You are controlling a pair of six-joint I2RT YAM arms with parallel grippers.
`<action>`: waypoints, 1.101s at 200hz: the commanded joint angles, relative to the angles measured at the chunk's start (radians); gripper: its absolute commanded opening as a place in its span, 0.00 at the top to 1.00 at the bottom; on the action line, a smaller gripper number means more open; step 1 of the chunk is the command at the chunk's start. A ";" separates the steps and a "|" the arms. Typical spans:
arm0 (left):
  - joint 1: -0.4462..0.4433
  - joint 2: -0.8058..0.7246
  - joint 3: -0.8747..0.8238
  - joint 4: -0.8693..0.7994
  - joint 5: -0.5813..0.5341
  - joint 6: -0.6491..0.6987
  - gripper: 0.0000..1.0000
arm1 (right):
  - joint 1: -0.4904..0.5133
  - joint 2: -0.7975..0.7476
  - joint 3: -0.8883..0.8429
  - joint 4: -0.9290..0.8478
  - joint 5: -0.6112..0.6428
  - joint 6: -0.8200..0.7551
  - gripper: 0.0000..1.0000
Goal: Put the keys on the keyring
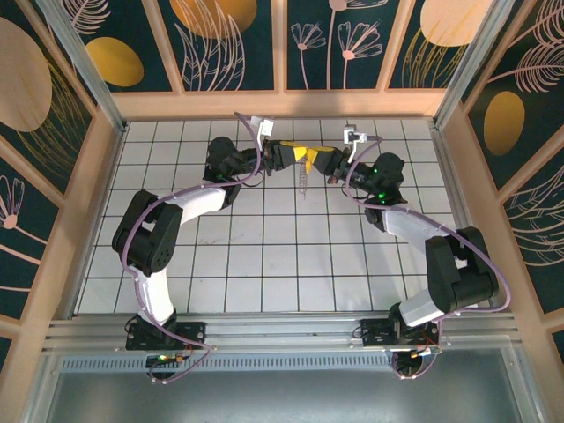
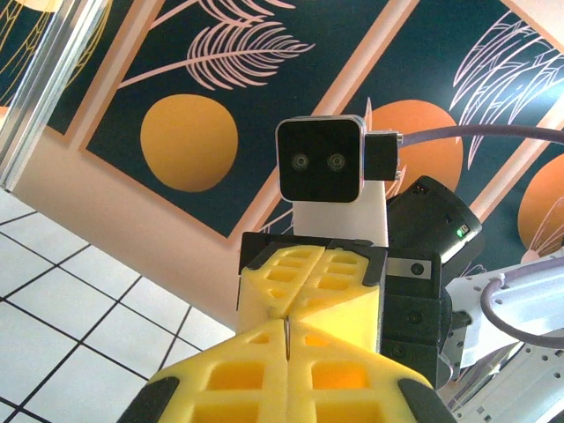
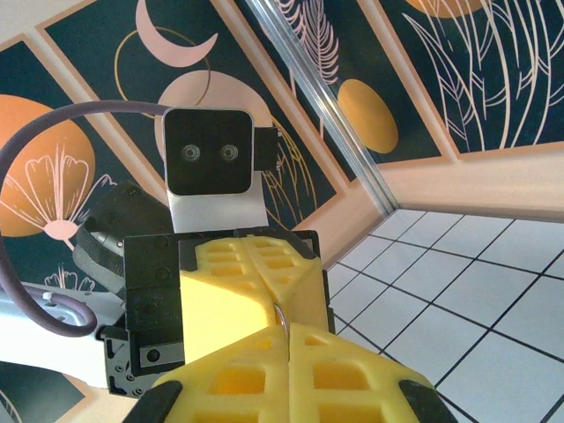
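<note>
Both grippers meet tip to tip above the far middle of the tiled floor. My left gripper [image 1: 302, 156] [image 2: 288, 330] is shut, with a thin dark sliver pinched between its yellow pads. My right gripper [image 1: 315, 160] [image 3: 287, 333] is shut too, and a curved grey wire of the keyring [image 3: 280, 315] shows between its fingertips. In the top view the keyring [image 1: 302, 181] hangs as a thin chain-like strand just below the joined tips. In each wrist view the opposite gripper faces the camera, its pads pressed against my own. The keys are hidden.
White tiled floor [image 1: 264, 256] stretches towards the arm bases. Patterned wall panels [image 1: 229, 35] and a tan rim enclose the back and sides. A metal corner post [image 3: 326, 115] stands behind the grippers.
</note>
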 commanded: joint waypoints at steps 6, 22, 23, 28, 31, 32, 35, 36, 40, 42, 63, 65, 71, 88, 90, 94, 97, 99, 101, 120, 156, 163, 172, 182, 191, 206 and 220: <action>-0.012 -0.036 0.027 -0.015 0.011 0.036 0.84 | -0.012 0.000 0.040 -0.024 -0.033 -0.044 1.00; -0.008 -0.040 0.038 -0.053 0.007 0.063 0.74 | -0.016 0.000 0.055 -0.075 -0.043 -0.079 1.00; -0.008 -0.041 0.039 -0.054 0.007 0.064 0.73 | -0.016 0.000 0.055 -0.078 -0.044 -0.082 1.00; -0.005 -0.043 0.041 -0.061 0.005 0.071 0.71 | -0.018 0.002 0.059 -0.093 -0.045 -0.092 1.00; -0.004 -0.043 0.043 -0.066 0.005 0.074 0.70 | -0.019 0.002 0.061 -0.102 -0.048 -0.097 1.00; -0.004 -0.044 0.044 -0.067 0.004 0.075 0.69 | -0.020 0.002 0.062 -0.103 -0.049 -0.098 1.00; -0.002 -0.045 0.046 -0.074 0.004 0.078 0.68 | -0.021 0.001 0.064 -0.110 -0.051 -0.102 1.00; -0.002 -0.045 0.046 -0.075 0.004 0.079 0.68 | -0.022 0.002 0.065 -0.112 -0.051 -0.105 1.00; 0.002 -0.046 0.049 -0.082 0.003 0.085 0.66 | -0.025 0.003 0.066 -0.119 -0.055 -0.109 1.00; 0.002 -0.047 0.049 -0.087 0.002 0.087 0.65 | -0.025 0.004 0.068 -0.123 -0.055 -0.112 1.00; 0.018 -0.057 0.061 -0.143 0.005 0.131 0.60 | -0.038 0.010 0.079 -0.158 -0.070 -0.132 1.00; 0.020 -0.058 0.063 -0.152 0.005 0.136 0.60 | -0.040 0.011 0.081 -0.162 -0.074 -0.134 1.00; 0.026 -0.060 0.068 -0.179 0.007 0.156 0.59 | -0.041 0.014 0.088 -0.178 -0.082 -0.143 1.00; 0.043 -0.063 0.085 -0.264 0.017 0.215 0.57 | -0.045 0.021 0.118 -0.249 -0.105 -0.185 1.00; 0.046 -0.064 0.087 -0.274 0.017 0.220 0.57 | -0.045 0.023 0.122 -0.258 -0.108 -0.192 1.00; 0.050 -0.063 0.090 -0.289 0.020 0.232 0.57 | -0.044 0.026 0.130 -0.280 -0.115 -0.205 1.00; 0.054 -0.062 0.092 -0.299 0.023 0.239 0.56 | -0.044 0.028 0.139 -0.296 -0.119 -0.215 1.00; 0.056 -0.063 0.093 -0.304 0.026 0.243 0.56 | -0.044 0.030 0.143 -0.308 -0.122 -0.222 1.00; 0.059 -0.062 0.094 -0.310 0.028 0.248 0.56 | -0.044 0.032 0.149 -0.319 -0.126 -0.230 1.00; 0.075 -0.054 0.119 -0.382 0.057 0.299 0.55 | -0.045 0.052 0.204 -0.428 -0.166 -0.298 1.00; 0.091 -0.026 0.201 -0.592 0.113 0.448 0.54 | -0.047 0.103 0.318 -0.651 -0.230 -0.442 1.00; 0.092 -0.019 0.212 -0.618 0.126 0.468 0.53 | -0.049 0.112 0.335 -0.676 -0.239 -0.458 1.00; 0.094 -0.010 0.227 -0.647 0.141 0.487 0.53 | -0.049 0.125 0.355 -0.703 -0.250 -0.472 1.00; 0.095 0.003 0.242 -0.674 0.161 0.505 0.53 | -0.050 0.138 0.374 -0.728 -0.258 -0.485 1.00; 0.095 0.012 0.254 -0.698 0.175 0.524 0.52 | -0.051 0.150 0.389 -0.742 -0.262 -0.492 1.00; 0.096 0.026 0.278 -0.758 0.186 0.565 0.52 | -0.054 0.165 0.407 -0.760 -0.274 -0.499 1.00; 0.098 0.037 0.297 -0.809 0.193 0.603 0.51 | -0.056 0.173 0.420 -0.770 -0.283 -0.504 1.00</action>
